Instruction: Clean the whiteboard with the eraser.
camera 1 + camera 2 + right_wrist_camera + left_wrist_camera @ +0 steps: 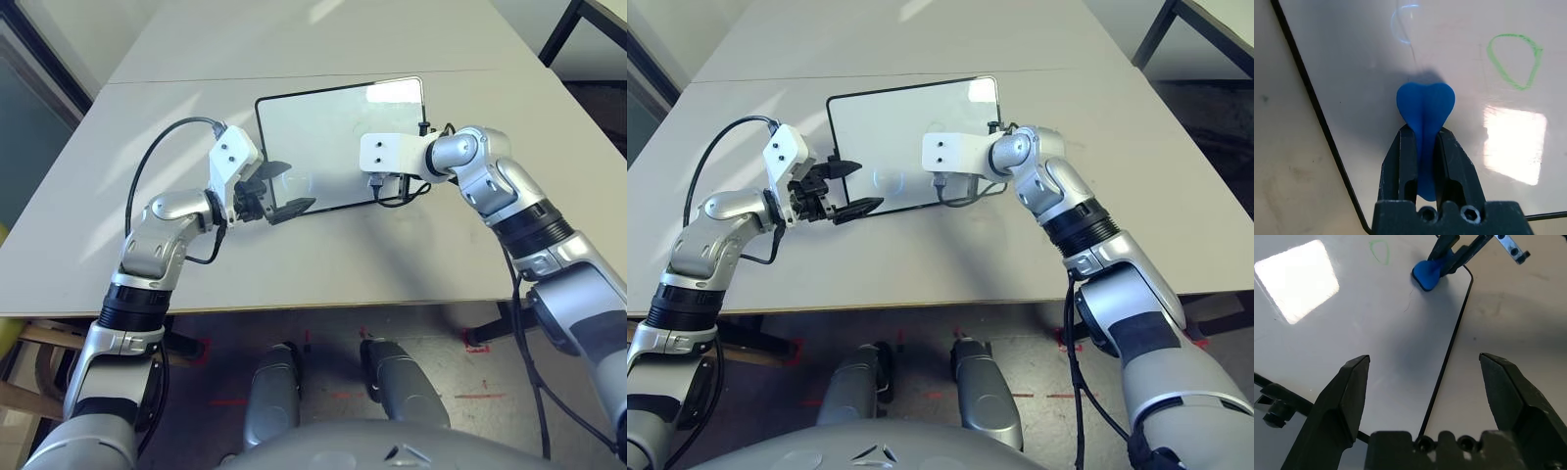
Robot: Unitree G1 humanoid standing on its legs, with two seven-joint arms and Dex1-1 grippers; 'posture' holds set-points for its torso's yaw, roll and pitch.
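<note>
Eraser [1425,112] upright between the right pincer's [1425,149] two fingers, clenched around its narrow middle.

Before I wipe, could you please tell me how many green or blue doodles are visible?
2: blue arc near the glossy whiteboard's front edge, green loop farther in; others may be hidden.

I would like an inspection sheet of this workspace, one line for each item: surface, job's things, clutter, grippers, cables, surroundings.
Surface: pale table, a thin seam running across it.
Job's things: whiteboard lies flat, with a green loop and a faint blue arc on it; eraser is gripped.
Clutter: nothing seen.
Grippers: left gripper open and empty, over the whiteboard's edge; right gripper shut on the eraser, above the whiteboard.
Cables: black cables loop beside both forearms.
Surroundings: grey floor with red marks.
</note>
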